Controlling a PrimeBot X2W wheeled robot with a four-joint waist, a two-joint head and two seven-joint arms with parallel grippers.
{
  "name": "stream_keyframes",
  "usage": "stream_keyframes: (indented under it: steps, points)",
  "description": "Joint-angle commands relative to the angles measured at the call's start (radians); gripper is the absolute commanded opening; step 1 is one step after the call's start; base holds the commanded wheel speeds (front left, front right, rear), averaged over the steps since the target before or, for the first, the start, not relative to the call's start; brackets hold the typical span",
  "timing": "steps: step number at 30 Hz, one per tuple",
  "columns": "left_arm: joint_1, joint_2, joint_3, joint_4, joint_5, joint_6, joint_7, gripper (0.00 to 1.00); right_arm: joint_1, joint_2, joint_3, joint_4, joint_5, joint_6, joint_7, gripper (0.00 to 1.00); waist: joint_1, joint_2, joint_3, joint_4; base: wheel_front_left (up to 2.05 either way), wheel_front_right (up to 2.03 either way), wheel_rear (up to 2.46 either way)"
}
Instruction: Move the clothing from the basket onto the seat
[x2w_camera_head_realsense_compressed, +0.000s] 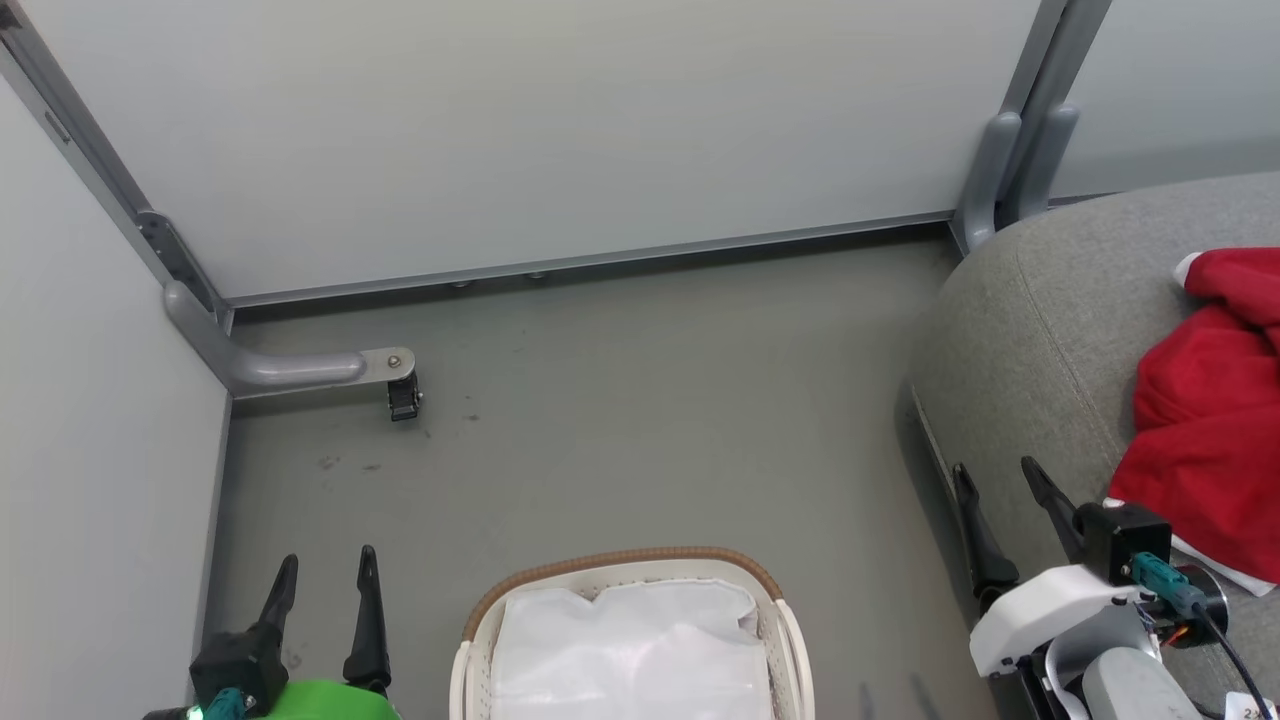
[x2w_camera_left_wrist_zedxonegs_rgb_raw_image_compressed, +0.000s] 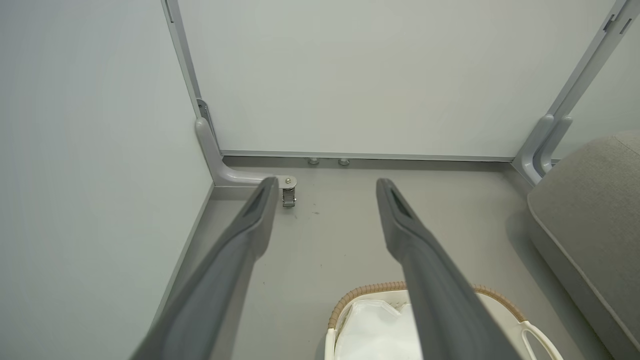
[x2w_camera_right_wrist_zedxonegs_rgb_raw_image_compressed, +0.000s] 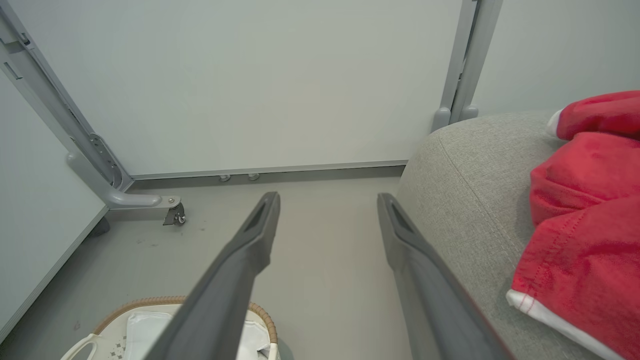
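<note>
Grey floor (x2w_camera_head_realsense_compressed: 650, 420), pale partition panels (x2w_camera_head_realsense_compressed: 560, 130) standing behind. Bright red fabric clothing (x2w_camera_head_realsense_compressed: 1210, 420) lying on grey woven sofa (x2w_camera_head_realsense_compressed: 1040, 330), running off frame; right wrist view adding white hem (x2w_camera_right_wrist_zedxonegs_rgb_raw_image_compressed: 545, 316). White perforated basket (x2w_camera_head_realsense_compressed: 620, 565), brown woven rim, cut off below. Hovering: left gripper (x2w_camera_head_realsense_compressed: 328, 556), right gripper (x2w_camera_head_realsense_compressed: 996, 466), 2 jaw pairs standing apart, gripping nothing.

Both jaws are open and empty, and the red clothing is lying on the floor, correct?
No. The clothing lies on the grey seat, not on the floor, as the head view shows. The rest stands: the left gripper and right gripper have their jaws open and empty.
</note>
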Motion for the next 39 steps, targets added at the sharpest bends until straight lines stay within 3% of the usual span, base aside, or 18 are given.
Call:
stream_keyframes:
  steps: [1, 8, 9, 13, 39]
  points:
    - [0.019, 0.001, 0.002, -0.007, -0.01, -0.006, 0.001, 1.0, 0.021, 0.001, -0.001, 0.002, 0.004, -0.001, -0.002, 1.0, 0.0, 0.0, -0.026, 0.01, 0.0, 0.0, 0.0]
    - [0.052, 0.001, -0.002, 0.005, -0.047, -0.014, 0.001, 1.0, 0.064, 0.005, 0.016, 0.009, 0.008, -0.001, -0.002, 1.0, 0.0, 0.0, -0.043, 0.003, 0.0, 0.0, 0.0]
    - [0.041, 0.0, -0.003, 0.007, -0.05, -0.012, 0.0, 0.0, 0.053, 0.007, 0.017, 0.008, 0.002, 0.0, 0.0, 0.0, 0.0, 0.0, -0.042, 0.004, 0.0, 0.0, 0.0]
    - [0.04, -0.005, -0.001, 0.039, -0.056, -0.012, 0.003, 0.0, 0.069, 0.017, 0.015, 0.038, 0.007, 0.0, 0.006, 0.0, 0.0, 0.0, -0.043, 0.003, 0.0, 0.0, 0.0]
    - [-0.012, -0.003, 0.038, -0.009, -0.5, -0.016, 0.124, 0.0, 0.067, 0.018, -0.028, -0.039, 0.471, 0.0, 0.125, 0.0, 0.0, 0.0, -0.044, 0.0, 0.0, 0.0, 0.0]
